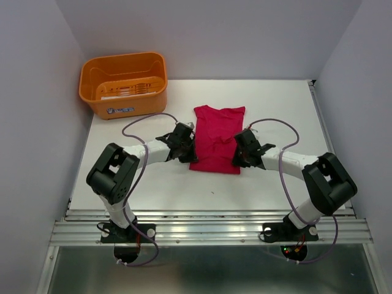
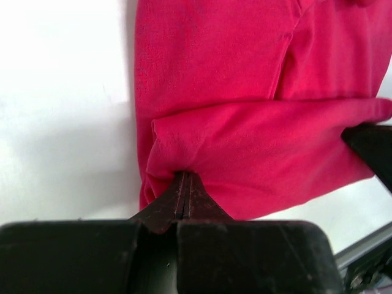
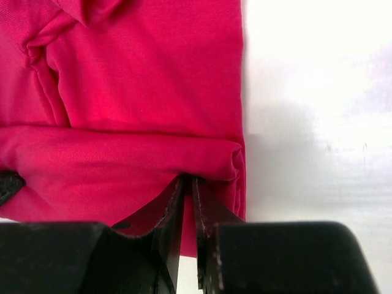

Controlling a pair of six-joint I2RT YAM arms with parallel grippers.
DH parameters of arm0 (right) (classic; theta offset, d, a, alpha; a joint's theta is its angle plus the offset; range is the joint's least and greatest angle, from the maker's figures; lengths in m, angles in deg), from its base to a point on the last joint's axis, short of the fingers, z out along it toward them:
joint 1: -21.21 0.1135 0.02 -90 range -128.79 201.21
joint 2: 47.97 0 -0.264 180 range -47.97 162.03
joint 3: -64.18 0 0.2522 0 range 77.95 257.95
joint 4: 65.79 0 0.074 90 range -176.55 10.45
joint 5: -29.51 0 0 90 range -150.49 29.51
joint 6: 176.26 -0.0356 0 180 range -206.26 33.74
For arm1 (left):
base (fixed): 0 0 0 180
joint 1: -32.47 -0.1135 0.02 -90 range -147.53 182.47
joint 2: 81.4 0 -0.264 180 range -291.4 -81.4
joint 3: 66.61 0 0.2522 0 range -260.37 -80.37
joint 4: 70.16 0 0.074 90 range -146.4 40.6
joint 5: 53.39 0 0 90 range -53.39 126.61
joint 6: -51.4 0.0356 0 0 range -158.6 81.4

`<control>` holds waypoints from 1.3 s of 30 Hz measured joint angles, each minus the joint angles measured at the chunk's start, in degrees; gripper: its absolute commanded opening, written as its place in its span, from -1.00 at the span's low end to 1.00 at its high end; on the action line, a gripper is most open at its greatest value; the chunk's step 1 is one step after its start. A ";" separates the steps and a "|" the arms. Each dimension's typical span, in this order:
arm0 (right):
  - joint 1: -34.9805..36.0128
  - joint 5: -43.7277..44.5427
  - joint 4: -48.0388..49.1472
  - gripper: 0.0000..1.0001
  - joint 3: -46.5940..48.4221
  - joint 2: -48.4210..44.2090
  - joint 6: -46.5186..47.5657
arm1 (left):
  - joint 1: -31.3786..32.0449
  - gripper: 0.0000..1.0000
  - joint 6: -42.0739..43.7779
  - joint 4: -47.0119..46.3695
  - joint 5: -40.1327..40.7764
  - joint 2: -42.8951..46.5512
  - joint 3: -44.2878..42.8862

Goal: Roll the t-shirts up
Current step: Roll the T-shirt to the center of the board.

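- The left gripper [image 2: 184, 179] has its fingers pressed flat together, with a nip of crimson cloth caught right at the tips. It is holding the left end of the turned-over near hem.
- The right gripper [image 3: 188, 181] has narrow fingers with only a sliver between them, and thin fabric is clamped there. It has the right end of the same turn.
- Between the two pinches, the near hem of the t-shirt [image 1: 217, 138] is lapped over into a soft first turn. I'd say the roll is just begun, with most of the shirt flat ahead of it.
- The shirt lies mid-table [image 1: 288, 110] between the two wrists, with its neck end away from the arms. There are creases across its middle.
- The orange basket [image 1: 122, 82] sits at the far-left corner, well apart from the shirt.
- The fabric is thin and each grip is small, so a sharp tug could pull the cloth out of a pinch.
- If one arm runs ahead of the other, the roll goes cone-shaped.
- If the pinch has only the top layer, the turn flops open.
- Those middle creases could bunch up under the roll.
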 measured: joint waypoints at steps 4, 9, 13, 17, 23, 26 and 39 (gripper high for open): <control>1.01 -1.77 -0.79 -0.67 -3.98 -4.50 -0.17 | 2.36 -1.00 -0.28 1.27 0.26 5.99 5.46; 5.33 -2.47 -4.61 -0.66 -6.64 -10.03 -1.62 | 5.64 -1.00 -0.96 4.59 0.57 14.53 10.64; 7.28 -2.64 -7.96 -0.37 -7.30 -14.99 -3.43 | 6.38 -1.00 -1.68 8.07 1.49 20.39 11.89; 7.28 -0.28 -12.48 -0.06 -7.30 -21.42 -5.35 | 6.27 -0.56 -2.43 10.78 3.19 25.88 11.91; 7.26 1.84 -14.93 0.12 -8.63 -28.94 -7.67 | 6.25 0.00 -3.50 10.27 3.67 29.73 14.86; 7.26 1.31 -14.97 0.11 -11.52 -29.42 -8.31 | 6.25 -0.03 -3.72 9.64 3.32 29.73 17.99; 7.26 -1.84 -11.50 -0.02 -17.86 -27.65 -9.49 | 6.25 -0.25 -4.83 1.73 2.78 29.79 25.51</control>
